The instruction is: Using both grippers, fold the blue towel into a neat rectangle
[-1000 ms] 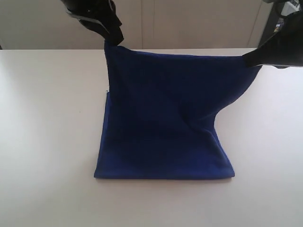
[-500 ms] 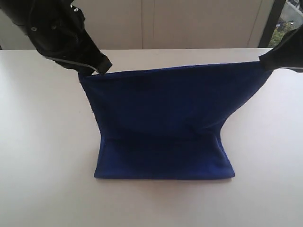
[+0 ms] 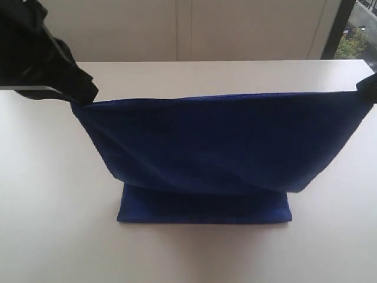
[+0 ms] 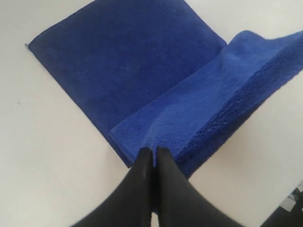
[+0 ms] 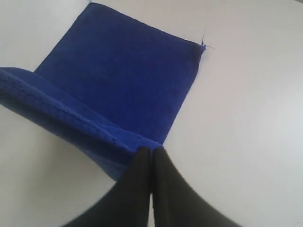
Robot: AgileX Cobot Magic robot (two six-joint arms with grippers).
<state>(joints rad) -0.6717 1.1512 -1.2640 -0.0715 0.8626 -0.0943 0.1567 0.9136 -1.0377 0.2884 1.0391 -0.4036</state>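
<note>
one blue towel (image 3: 200, 141), two grippers (image 4: 154, 150) (image 5: 151, 149) pinching it

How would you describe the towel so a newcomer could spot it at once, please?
Start at the white table. In its middle lies the blue towel, its near part flat and its upper edge held up between the left claw and right claw. It is the only coloured, soft thing there.

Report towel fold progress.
Done: left gripper and right gripper are each shut on a corner of the blue towel. In hand: that edge is held raised and taut, the cloth below it hanging, the rest flat on the table. To do, likely: lay it over, release.
</note>
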